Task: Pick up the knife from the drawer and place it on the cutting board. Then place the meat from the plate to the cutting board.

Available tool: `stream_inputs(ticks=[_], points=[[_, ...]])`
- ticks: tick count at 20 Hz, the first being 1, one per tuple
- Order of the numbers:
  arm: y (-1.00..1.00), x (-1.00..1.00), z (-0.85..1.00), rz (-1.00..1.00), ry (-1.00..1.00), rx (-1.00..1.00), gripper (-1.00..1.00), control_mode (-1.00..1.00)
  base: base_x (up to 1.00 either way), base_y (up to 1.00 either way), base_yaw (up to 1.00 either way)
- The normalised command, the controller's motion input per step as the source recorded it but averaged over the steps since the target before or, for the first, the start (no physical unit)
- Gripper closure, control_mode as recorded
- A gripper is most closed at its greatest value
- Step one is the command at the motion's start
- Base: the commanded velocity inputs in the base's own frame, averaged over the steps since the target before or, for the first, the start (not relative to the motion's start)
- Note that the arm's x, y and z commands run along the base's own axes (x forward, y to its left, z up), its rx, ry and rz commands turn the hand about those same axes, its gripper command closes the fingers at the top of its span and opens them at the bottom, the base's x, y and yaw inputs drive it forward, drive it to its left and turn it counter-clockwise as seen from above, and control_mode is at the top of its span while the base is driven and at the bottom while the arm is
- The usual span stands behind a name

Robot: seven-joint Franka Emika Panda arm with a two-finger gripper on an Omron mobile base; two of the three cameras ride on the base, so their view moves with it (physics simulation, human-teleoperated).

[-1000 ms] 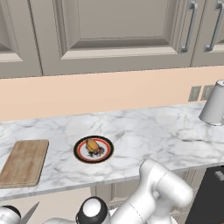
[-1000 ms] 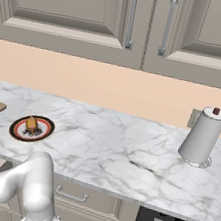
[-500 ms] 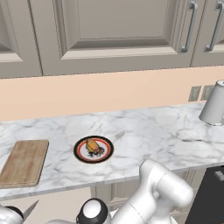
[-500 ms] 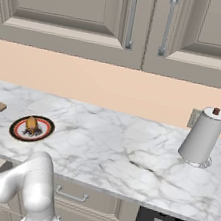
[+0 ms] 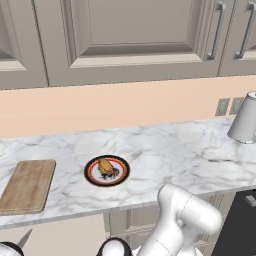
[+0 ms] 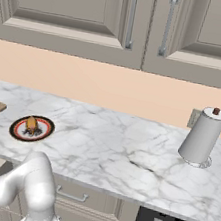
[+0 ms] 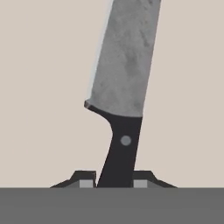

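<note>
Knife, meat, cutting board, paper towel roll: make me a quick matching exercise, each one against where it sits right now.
Things:
1. knife
2. meat
3. cutting board
4. paper towel roll

Places:
A. on the plate
B. far right of the counter, upright
C. handle between the fingers of the gripper
D. left end of the counter, bare

Pairs: 1-C, 2-A, 3-D, 4-B

The white arm (image 5: 182, 220) bends low below the counter edge, its elbow raised. In the hand view the gripper (image 7: 114, 183) has its two dark fingertips (image 7: 86, 180) pressed against either side of the knife (image 7: 122, 83) at its black handle.
</note>
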Motion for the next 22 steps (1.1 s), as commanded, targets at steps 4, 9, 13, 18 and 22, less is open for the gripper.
stream_inputs(ticks=[4,9,13,18,22], points=[[0.00,-0.25,0.61,0.00,0.02,0.01,1.00,-1.00,0.00,0.00,0.00],[0.00,-0.38,0.42,0.00,0.02,0.03,1.00,-1.00,0.00,0.00,0.00],[0.00,-0.42,0.34,0.00,0.00,0.03,1.00,-1.00,0.00,0.00,0.00],[0.00,-0.37,0.35,0.00,0.00,0.01,1.00,-1.00,0.00,0.00,0.00],[0.00,-0.20,0.39,0.00,0.00,0.01,1.00,-1.00,0.00,0.00,0.00]])
